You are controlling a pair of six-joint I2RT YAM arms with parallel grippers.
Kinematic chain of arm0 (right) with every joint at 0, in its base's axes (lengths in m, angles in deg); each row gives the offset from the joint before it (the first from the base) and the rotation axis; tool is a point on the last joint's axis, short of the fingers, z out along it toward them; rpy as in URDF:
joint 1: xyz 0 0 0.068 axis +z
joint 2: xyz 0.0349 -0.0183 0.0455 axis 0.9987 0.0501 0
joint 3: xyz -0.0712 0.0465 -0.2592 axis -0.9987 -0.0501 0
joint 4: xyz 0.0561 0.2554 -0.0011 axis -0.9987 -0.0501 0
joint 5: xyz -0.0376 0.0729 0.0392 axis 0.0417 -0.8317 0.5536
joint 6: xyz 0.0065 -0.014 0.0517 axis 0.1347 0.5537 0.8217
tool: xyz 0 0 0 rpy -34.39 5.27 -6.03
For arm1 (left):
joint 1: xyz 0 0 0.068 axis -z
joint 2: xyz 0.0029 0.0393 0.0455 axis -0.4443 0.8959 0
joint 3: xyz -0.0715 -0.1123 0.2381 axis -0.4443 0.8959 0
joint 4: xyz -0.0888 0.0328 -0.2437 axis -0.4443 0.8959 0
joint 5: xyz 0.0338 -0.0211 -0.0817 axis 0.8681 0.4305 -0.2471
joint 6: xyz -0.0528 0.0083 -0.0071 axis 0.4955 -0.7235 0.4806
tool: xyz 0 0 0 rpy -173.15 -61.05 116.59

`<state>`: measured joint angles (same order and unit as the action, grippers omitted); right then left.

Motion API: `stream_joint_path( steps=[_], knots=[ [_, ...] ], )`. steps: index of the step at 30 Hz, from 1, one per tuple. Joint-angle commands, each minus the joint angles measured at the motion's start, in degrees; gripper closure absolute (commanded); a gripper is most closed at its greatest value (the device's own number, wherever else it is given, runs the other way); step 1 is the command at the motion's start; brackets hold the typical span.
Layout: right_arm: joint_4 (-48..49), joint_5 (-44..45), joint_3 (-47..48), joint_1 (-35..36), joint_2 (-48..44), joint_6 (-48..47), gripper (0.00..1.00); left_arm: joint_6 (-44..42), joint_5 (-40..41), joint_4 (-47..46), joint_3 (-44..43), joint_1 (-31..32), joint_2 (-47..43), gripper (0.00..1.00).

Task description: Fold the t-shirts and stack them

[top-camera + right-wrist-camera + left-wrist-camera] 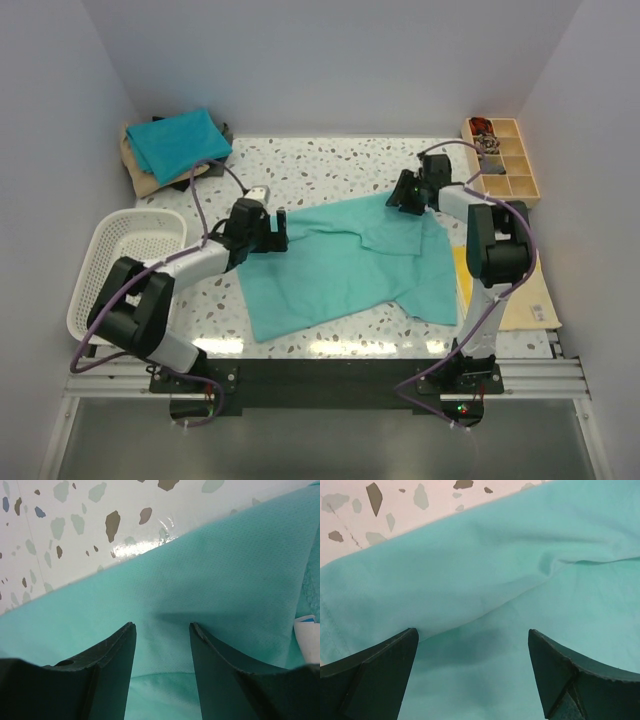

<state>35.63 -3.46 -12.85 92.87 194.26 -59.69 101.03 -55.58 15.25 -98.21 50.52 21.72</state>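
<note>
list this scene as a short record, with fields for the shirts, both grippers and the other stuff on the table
shirt in work: light sea-green t-shirt, mid-table, far side folded over onto the body
stack: teal-blue shirt folded on top of a tan shirt, far left corner
left gripper: open wide, over the green shirt's left side
right gripper: jaws apart but narrower, at the shirt's far right edge
basket: white mesh, left of the shirt
tray: compartmented, far right corner
sheets: yellow and tan, right of the shirt

White mesh basket [92, 292] at left, wooden compartment box [521, 172] far right, yellow sheet [461, 276] nearer.
</note>
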Motion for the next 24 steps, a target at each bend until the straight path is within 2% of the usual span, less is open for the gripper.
stream_joint_path(
  steps=[1,5,15,17,24],
  knots=[
    [0.12,-1.00,1.99,0.24,1.10,-0.47,0.49,2.75,0.14,-7.54,3.15,0.12,0.34,0.04],
    [-0.40,-1.00,2.60,0.24,2.07,-0.47,0.49,3.28,1.37,-8.60,4.48,0.12,-0.89,0.04],
    [-3.30,-0.82,4.98,0.33,5.59,-0.47,0.50,3.10,1.55,-13.16,7.90,0.12,-11.26,0.05],
    [-3.30,-0.91,4.98,0.24,5.59,-0.38,0.50,3.19,1.90,-13.61,8.00,0.12,-11.09,0.04],
    [-3.21,-1.44,4.62,0.33,4.88,-0.55,0.50,4.68,5.50,-15.89,8.43,0.20,-2.32,0.05]
  ],
)
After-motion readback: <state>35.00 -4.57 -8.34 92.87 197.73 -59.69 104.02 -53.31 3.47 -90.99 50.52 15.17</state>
